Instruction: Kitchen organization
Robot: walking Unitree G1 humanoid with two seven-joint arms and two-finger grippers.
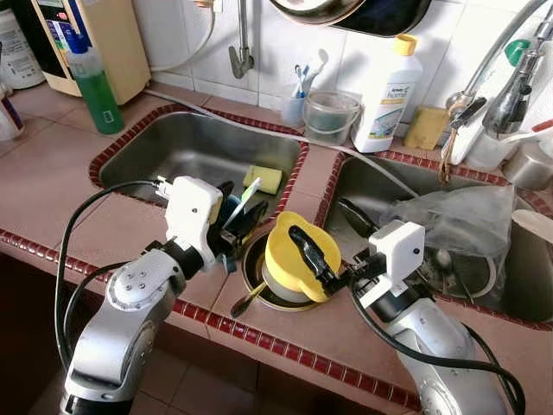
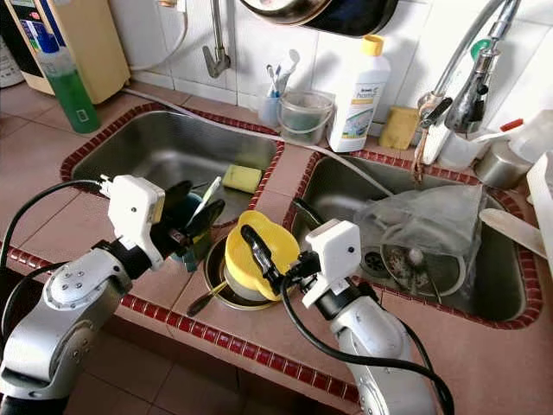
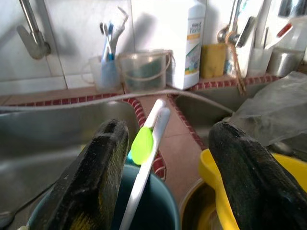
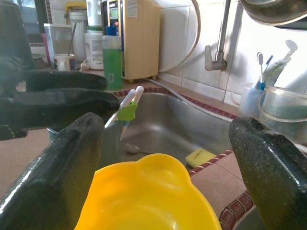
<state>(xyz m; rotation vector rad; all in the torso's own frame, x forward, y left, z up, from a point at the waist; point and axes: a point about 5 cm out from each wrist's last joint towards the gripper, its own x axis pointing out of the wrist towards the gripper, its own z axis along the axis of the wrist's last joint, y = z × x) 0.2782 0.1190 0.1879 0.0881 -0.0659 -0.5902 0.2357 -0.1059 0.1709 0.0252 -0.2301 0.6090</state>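
two sinks are set in the tiled counter (image 1: 52,164): the left sink (image 1: 186,151) holds one yellow sponge (image 1: 263,179), and the right sink (image 1: 406,199) holds one clear plastic bag (image 1: 454,220). between them, at the counter's front edge, sits one metal bowl (image 1: 252,285) with one yellow bowl (image 1: 289,257) resting tilted in it. just to the left of the bowl stands one dark teal cup (image 3: 153,201) holding a pair of white chopsticks joined by a green piece, leaning toward the back wall.

the left gripper (image 1: 235,226) has its two fingers (image 3: 91,177) spread apart, one on either side of the cup, grasping nothing; the chopsticks stand between them. whether the fingers touch the cup cannot be told. the right gripper (image 1: 313,255) lies over the yellow bowl, fingers (image 4: 53,177) spread wide and released, the bowl below and between them.

along the back wall: one green bottle (image 1: 93,82), one white bottle (image 1: 386,84) with a yellow cap, one clear tub (image 1: 330,115), one small cup of brushes (image 1: 296,99), and two taps (image 1: 240,47) (image 1: 501,82).
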